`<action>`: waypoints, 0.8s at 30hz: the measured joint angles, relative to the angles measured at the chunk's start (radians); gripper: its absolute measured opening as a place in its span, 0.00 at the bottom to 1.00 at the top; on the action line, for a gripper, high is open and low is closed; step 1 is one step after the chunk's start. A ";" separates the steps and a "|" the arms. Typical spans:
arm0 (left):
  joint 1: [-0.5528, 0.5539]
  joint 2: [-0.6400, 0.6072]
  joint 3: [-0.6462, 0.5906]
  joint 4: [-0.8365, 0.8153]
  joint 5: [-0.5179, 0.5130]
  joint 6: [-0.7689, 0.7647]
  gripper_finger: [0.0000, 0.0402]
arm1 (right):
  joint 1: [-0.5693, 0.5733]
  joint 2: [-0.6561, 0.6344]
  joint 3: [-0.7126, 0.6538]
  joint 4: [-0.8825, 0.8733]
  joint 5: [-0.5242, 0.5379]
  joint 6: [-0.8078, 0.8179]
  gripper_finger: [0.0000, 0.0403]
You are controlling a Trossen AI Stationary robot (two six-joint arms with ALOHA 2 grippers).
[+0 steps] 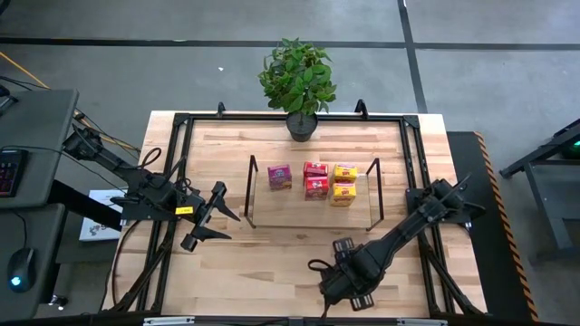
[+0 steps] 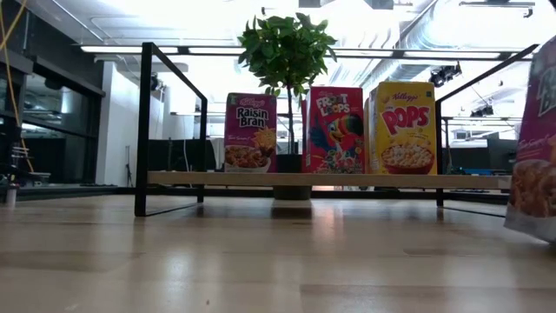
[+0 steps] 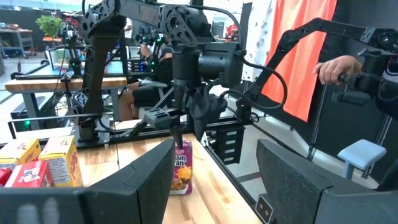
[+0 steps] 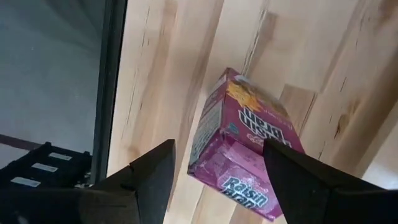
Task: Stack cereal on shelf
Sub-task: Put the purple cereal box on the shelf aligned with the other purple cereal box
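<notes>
The shelf [image 1: 304, 215] lies mid-table with a black frame at each end. On its board stand one pink box [image 1: 279, 176], two red boxes [image 1: 315, 178] and two yellow boxes [image 1: 343, 183]; the low view shows them upright in a row [image 2: 334, 130]. A second pink box [image 4: 245, 158] stands on the table near the near edge, also seen in the left wrist view [image 3: 181, 174] and at the low view's right edge [image 2: 534, 174]. My right gripper [image 4: 219, 146] hangs open right over it and hides it in the high view [image 1: 337, 288]. My left gripper [image 1: 231, 226] waits open, left of the shelf. My right gripper points down at the top end of the pink box [image 3: 180, 146], with one finger [image 3: 177, 132] reaching its upper corner. The box stands on the table. Whether the fingers touch it, I cannot tell.
A potted plant [image 1: 297, 77] stands at the table's far edge behind the shelf. A black rail frame [image 1: 177, 145] runs around the tabletop. Bare wood [image 1: 272, 254] lies between the shelf and the near edge. A person's hand [image 3: 336, 65] shows beyond the table.
</notes>
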 joint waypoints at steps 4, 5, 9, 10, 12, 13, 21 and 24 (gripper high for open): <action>0.000 0.000 0.000 0.000 0.000 0.000 0.54 | 0.016 -0.012 0.000 -0.041 0.016 0.099 0.59; 0.000 0.000 0.000 0.000 0.000 0.000 0.54 | 0.018 -0.019 0.000 -0.048 0.034 0.147 0.59; 0.000 0.000 0.000 0.000 0.000 0.000 0.54 | 0.035 -0.067 0.000 -0.074 0.129 0.341 0.59; 0.000 0.000 0.000 -0.001 -0.001 0.000 0.54 | 0.041 -0.081 0.000 -0.071 0.160 0.380 0.59; 0.000 0.000 0.000 -0.001 -0.001 0.000 0.54 | 0.057 -0.117 0.000 -0.073 0.253 0.485 0.59; 0.000 0.000 0.000 -0.001 -0.001 0.000 0.54 | 0.063 -0.136 0.000 -0.081 0.309 0.554 0.59; 0.000 0.000 0.000 0.000 -0.001 -0.001 0.54 | 0.122 -0.261 -0.001 -0.237 0.649 1.421 0.59; 0.000 0.000 0.000 0.000 -0.001 0.000 0.54 | 0.136 -0.278 -0.001 -0.202 0.658 1.467 0.59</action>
